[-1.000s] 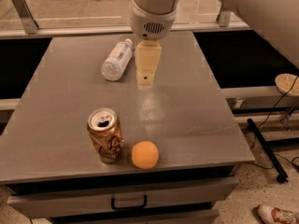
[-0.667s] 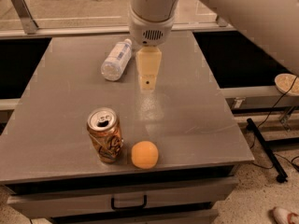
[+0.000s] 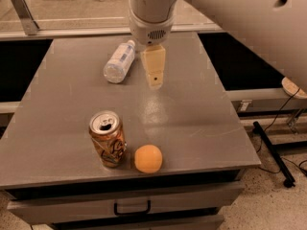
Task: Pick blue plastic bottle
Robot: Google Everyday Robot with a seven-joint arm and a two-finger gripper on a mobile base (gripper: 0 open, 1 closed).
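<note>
Gripper hovers beside the blue plastic bottle, holding nothing; jaws' gap cannot be told.

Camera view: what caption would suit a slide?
Gripper hovers beside the lying blue plastic bottle; can and orange sit nearer on the table.

No text you can read here. Label on the blue plastic bottle: pale, lettering too small to tell. Print on the can: orange-brown pattern, letters blurred. Your hand hangs above the desk, just right of the bottle.
</note>
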